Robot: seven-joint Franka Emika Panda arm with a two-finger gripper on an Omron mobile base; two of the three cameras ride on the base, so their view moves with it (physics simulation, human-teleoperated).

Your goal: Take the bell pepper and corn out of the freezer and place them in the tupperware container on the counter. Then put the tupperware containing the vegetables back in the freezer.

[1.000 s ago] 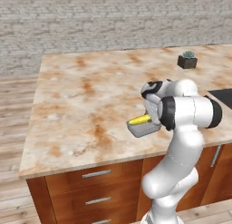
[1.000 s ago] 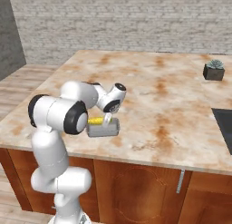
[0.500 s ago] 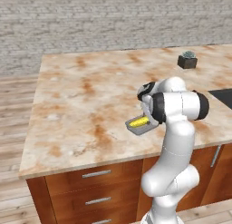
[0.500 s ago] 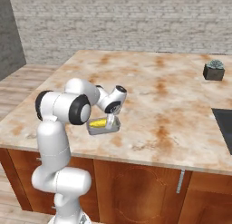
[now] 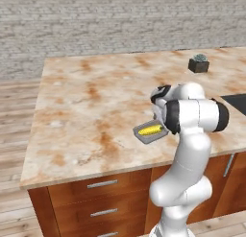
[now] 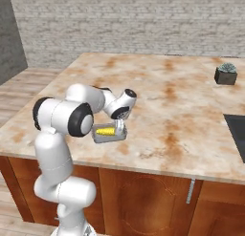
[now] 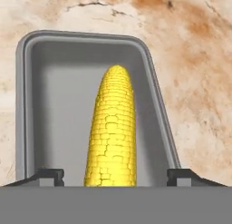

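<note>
Corn point(image 7: 112, 132): lies lengthwise in the tupperware container point(image 7: 59, 100), apparently just released.
Container: flat on the counter point(image 5: 91, 106) near its front edge, within easy reach.
Gripper point(image 7: 113, 175): fingertips spread wide either side of the cob, pinching nothing.
Plant pot point(image 5: 198, 64): well apart, at the back.

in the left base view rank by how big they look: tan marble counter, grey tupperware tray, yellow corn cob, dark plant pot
1. tan marble counter
2. grey tupperware tray
3. yellow corn cob and dark plant pot look alike; the pot stands farther away, so unranked.
</note>
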